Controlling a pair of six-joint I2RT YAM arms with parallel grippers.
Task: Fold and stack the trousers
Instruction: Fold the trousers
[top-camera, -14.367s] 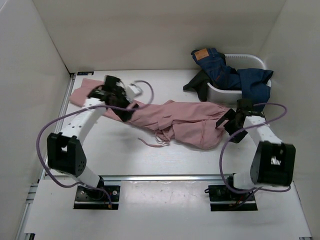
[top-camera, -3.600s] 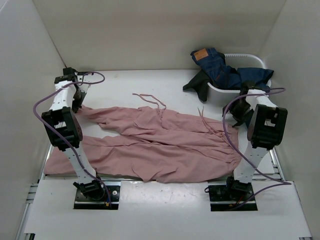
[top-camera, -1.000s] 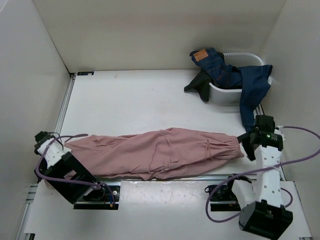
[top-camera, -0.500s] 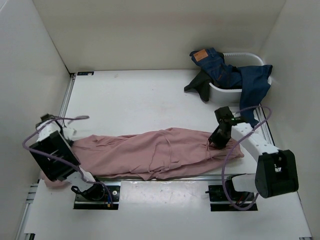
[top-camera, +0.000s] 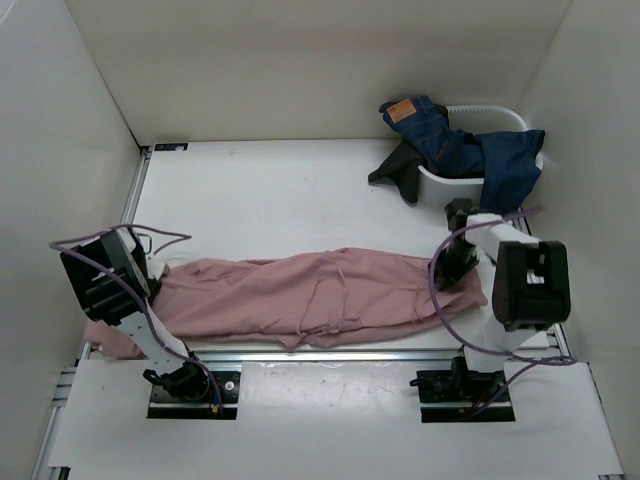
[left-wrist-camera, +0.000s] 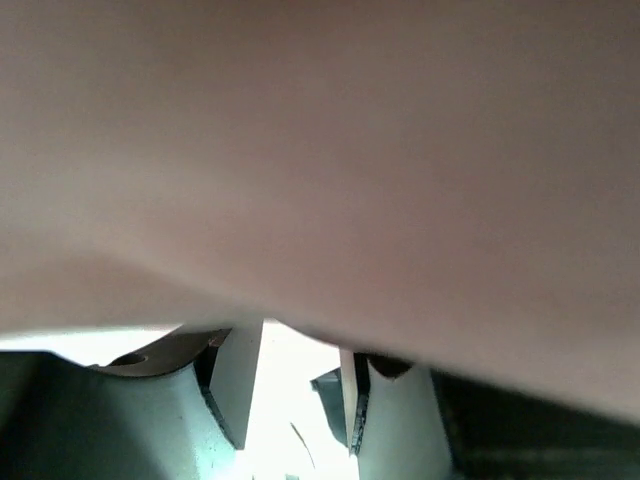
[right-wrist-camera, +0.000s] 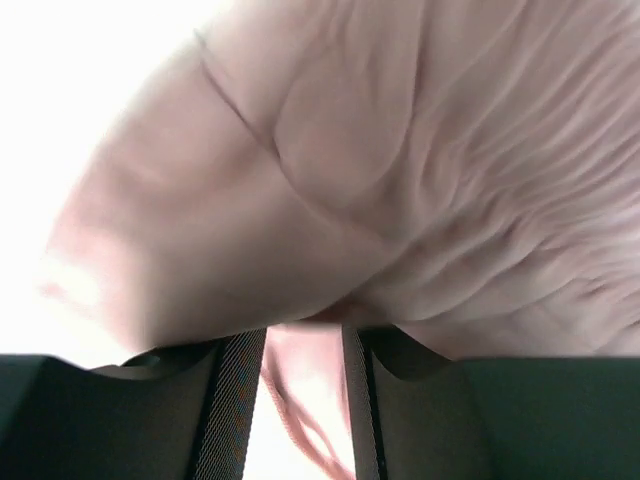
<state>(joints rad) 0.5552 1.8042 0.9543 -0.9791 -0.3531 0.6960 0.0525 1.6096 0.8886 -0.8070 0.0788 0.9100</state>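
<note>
The dusty-pink trousers lie stretched left to right along the near part of the table, folded lengthwise. My left gripper is at their left leg end. In the left wrist view, blurred pink cloth covers the tips of that gripper; its fingers stand apart with bright table between them, so any grip is hidden. My right gripper sits on the gathered waist end. In the right wrist view this gripper has bunched fabric beyond its fingertips, and a thin drawstring hangs below.
A white basket stands at the back right, with blue jeans draped over its rim and a dark garment spilling out on its left. White walls close in the table on the left, back and right.
Both arms have moved over the trousers' ends. The left gripper came down and to the left onto the leg end. The right gripper moved onto the waist, and both narrowed.
</note>
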